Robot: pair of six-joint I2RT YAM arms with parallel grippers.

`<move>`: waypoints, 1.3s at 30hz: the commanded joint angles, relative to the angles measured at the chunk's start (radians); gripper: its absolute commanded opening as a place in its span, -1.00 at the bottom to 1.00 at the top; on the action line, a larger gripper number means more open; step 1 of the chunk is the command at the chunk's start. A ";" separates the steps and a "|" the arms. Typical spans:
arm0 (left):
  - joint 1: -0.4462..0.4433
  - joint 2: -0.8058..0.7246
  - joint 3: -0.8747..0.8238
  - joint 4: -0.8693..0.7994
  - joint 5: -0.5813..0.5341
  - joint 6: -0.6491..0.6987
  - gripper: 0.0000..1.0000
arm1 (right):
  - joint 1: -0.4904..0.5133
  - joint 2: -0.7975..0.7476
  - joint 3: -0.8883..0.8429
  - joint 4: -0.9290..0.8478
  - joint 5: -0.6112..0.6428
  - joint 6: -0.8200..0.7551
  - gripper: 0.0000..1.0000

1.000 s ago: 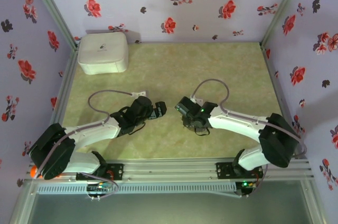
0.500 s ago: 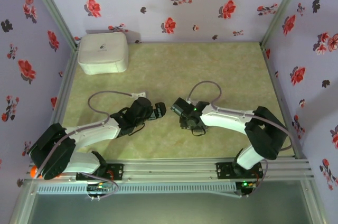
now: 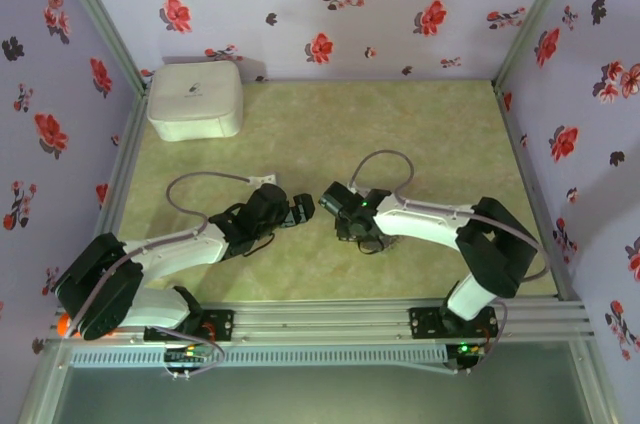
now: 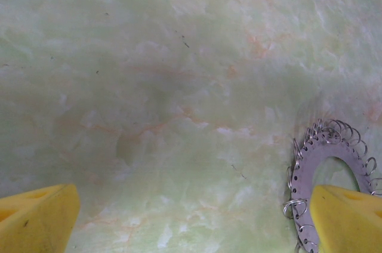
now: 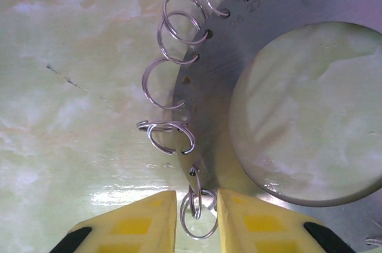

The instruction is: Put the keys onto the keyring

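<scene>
If right gripper [image 5: 197, 206], pinching wire loop [image 5: 200, 237], tugs, keyring [image 5: 209, 86] may slide: left gripper [image 4: 191, 217] wide open, not holding it.

right pincer [image 5: 197, 202] | fingers astride small wire loop [image 5: 199, 235] | on keyring [image 5: 216, 86] rim

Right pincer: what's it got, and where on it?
The right pincer brackets one small wire loop on the rim of the keyring, nearly touching it; a firm grip cannot be told. The left pincer is open, holding nothing.
</scene>
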 commanded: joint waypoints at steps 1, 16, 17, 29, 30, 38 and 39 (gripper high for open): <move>0.007 -0.004 0.005 -0.003 -0.013 0.008 0.99 | 0.009 0.028 0.023 -0.006 0.002 -0.016 -0.51; 0.008 -0.015 0.003 -0.013 -0.012 0.006 1.00 | 0.010 0.078 0.023 0.007 0.013 -0.025 -0.74; 0.007 -0.013 0.003 -0.012 -0.014 0.006 1.00 | 0.010 0.079 0.020 0.010 0.013 -0.025 -0.76; 0.013 -0.057 0.017 -0.055 -0.027 0.071 0.99 | 0.013 -0.057 0.001 -0.046 0.097 -0.092 -1.00; 0.015 -0.070 0.019 -0.059 -0.030 0.092 0.99 | 0.014 -0.081 0.001 -0.053 0.110 -0.111 -1.00; 0.019 -0.186 0.043 -0.057 -0.077 0.321 1.00 | 0.013 -0.293 -0.017 0.000 0.162 -0.334 -1.00; 0.021 -0.197 0.054 -0.070 -0.094 0.358 0.99 | 0.013 -0.320 -0.018 0.013 0.169 -0.372 -1.00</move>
